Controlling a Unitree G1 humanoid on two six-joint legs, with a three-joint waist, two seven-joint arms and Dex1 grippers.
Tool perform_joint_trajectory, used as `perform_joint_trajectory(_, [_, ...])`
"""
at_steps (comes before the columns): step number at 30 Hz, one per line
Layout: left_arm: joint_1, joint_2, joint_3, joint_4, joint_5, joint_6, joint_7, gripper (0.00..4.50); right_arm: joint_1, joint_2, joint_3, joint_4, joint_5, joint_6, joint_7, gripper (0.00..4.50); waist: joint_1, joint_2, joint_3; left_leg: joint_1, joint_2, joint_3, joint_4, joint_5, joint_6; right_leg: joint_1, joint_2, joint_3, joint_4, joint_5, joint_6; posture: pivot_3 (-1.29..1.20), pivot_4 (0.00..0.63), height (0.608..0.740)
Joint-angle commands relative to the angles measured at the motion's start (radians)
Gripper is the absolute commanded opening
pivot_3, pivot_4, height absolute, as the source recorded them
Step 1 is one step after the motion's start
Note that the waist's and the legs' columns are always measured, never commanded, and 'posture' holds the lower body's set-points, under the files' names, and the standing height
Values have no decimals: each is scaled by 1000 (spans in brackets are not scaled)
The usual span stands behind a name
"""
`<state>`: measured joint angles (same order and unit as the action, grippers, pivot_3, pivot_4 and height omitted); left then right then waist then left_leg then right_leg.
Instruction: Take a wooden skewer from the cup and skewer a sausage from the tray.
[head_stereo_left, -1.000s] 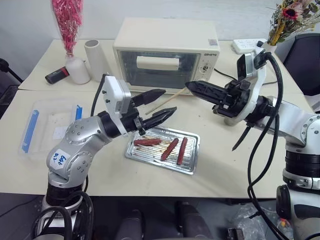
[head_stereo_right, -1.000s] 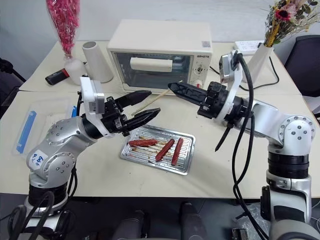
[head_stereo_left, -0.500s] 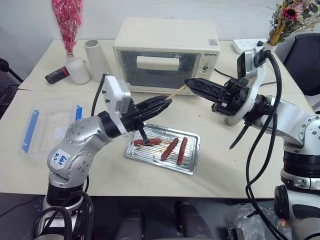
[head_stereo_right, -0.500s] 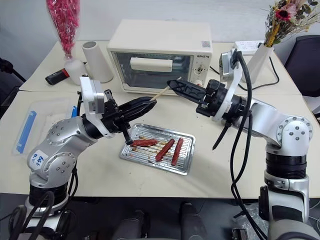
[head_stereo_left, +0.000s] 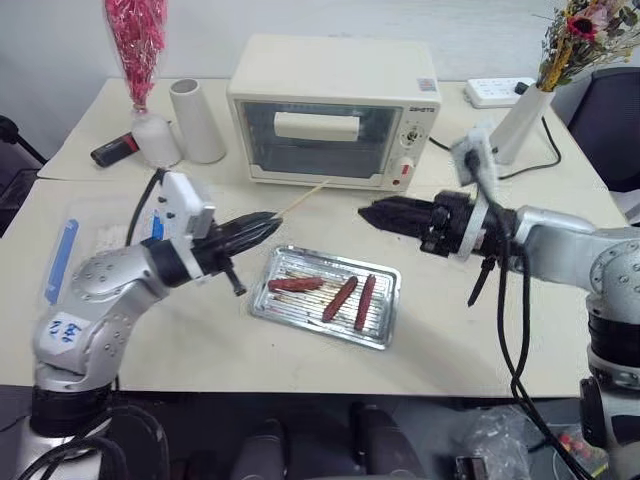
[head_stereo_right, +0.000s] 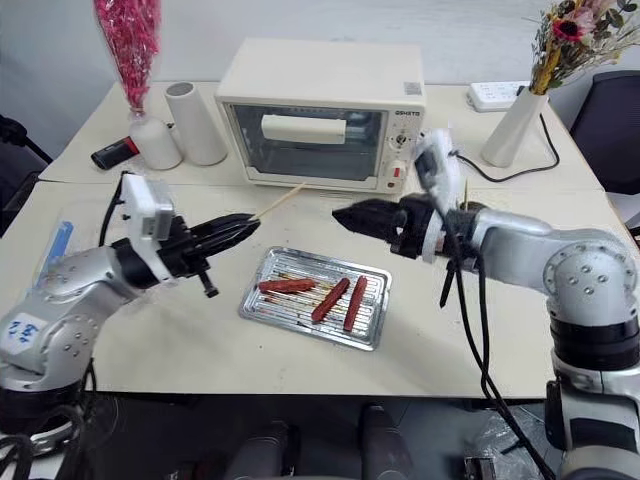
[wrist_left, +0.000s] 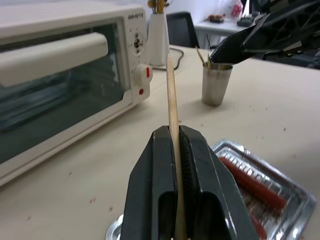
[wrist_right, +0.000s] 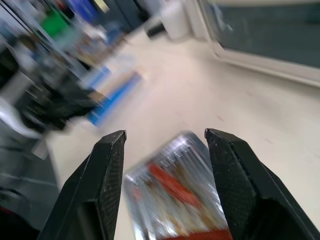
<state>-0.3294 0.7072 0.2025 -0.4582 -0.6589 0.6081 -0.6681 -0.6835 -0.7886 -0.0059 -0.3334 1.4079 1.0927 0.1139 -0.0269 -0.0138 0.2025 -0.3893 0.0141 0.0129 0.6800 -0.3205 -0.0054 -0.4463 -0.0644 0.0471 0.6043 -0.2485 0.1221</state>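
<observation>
Both arms have drawn apart since the handover: left gripper (wrist_left: 176, 165) now pinches the wooden skewer (wrist_left: 172, 100), right gripper (wrist_right: 165, 145) stands spread, empty. Sausages (head_stereo_left: 296, 284) lie in the tray (head_stereo_left: 385, 330). Risk: the skewer (thinly clamped) pivoting or glancing off a rounded sausage.

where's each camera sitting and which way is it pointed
Left and right eye views: on the head, looking forward and down at the table; both arms show, the left gripper shut on the wooden skewer, the right gripper above the tray.
Left wrist view: along the left gripper's fingers toward the oven and cup.
Right wrist view: between its open fingers, down at the tray.
Shared: the tray and its sausages.
</observation>
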Motion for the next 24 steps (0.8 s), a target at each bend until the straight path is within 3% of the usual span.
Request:
perform_joint_trajectory(1, [38, 62, 55, -36, -36, 18, -63, 0, 36, -28, 51, -105, -134, 21, 8, 2815, 0, 0, 0, 0, 0, 0, 0, 0, 0, 0, 0, 0, 0, 0, 0, 0, 150, 740])
perform_joint_trajectory(6, [108, 142, 85, -76, -74, 45, -144, 0, 105, -9, 134, -215, -238, 76, -36, 4192, 0, 0, 0, 0, 0, -1, -1, 0, 0, 0, -1, -1, -1, 0, -1, 0, 150, 740])
perform_joint_trajectory(18, [84, 189, 89, -109, -118, 82, -165, 0, 206, 118, 130, -267, -394, 198, -165, 4192, -1, -1, -1, 0, 0, -1, -1, 0, 0, 0, -2, -3, -1, 1, -3, 0, 150, 740])
perform_joint_trajectory(24, [66, 180, 74, -112, -116, 83, -158, 0, 222, 185, 156, -248, -476, 206, -155, 4192, -1, -1, -1, 1, 0, -1, -1, 0, 0, 0, -1, -3, -1, 1, -3, 0, 150, 740])
